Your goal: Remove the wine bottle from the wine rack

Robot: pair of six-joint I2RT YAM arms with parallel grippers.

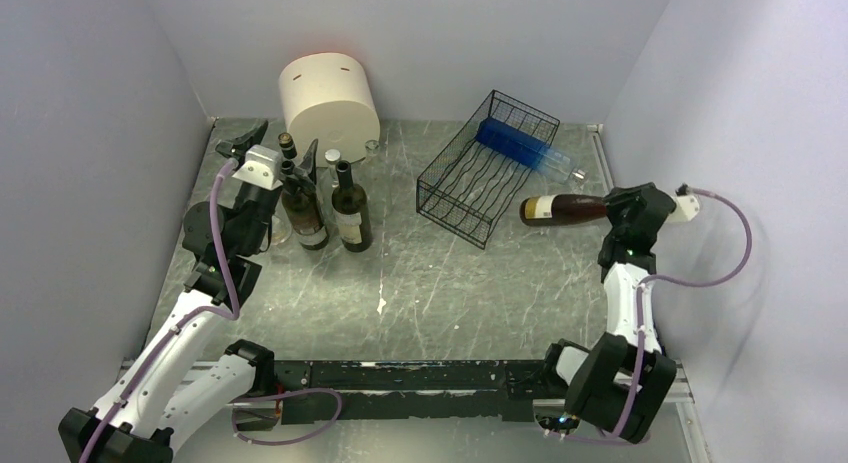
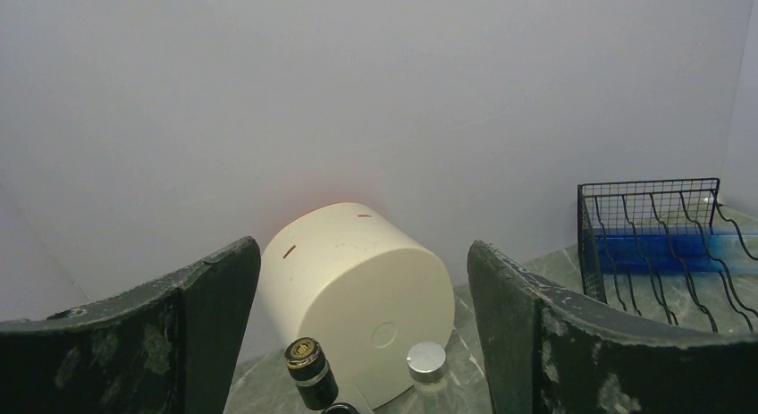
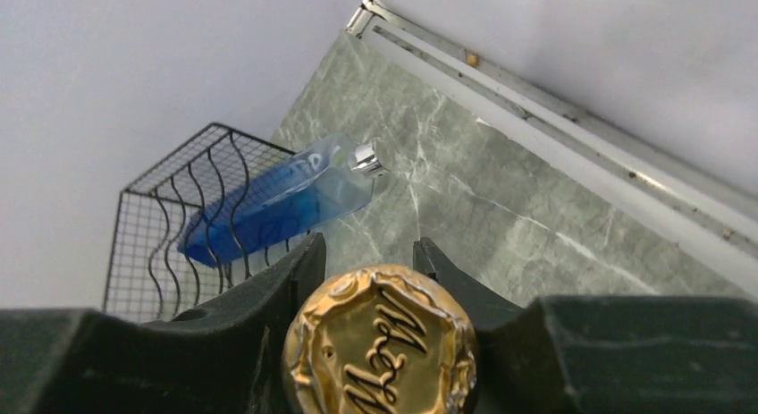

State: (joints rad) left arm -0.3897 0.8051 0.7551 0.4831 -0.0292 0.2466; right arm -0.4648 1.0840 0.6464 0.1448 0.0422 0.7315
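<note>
The wine bottle point(image 1: 560, 209) was off the wine rack point(image 1: 470, 178). It lay level in the air above the table point(image 1: 430, 283), its base just beside the rack's right edge and its neck pointing right. The right gripper point(image 1: 612, 211) was pinching that neck; in the right wrist view its two fingers point(image 3: 299, 266) pressed on either side of the gold foil cap point(image 3: 380, 338). The right arm rose from its base and bent at the elbow, with the wrist turned left toward the rack.

A blue bottle point(image 1: 522, 146) lay across the far end of the rack, its silver cap sticking out past the right side.

Across the table, well apart from the rack, the left gripper point(image 1: 278, 148) hung with its fingers spread wide and nothing between them, above three dark bottles point(image 1: 303, 208) standing upright. A cream cylinder point(image 1: 328, 98) lay on its side behind them against the back wall, with a clear silver-capped bottle point(image 2: 426, 360) in front of it.
</note>
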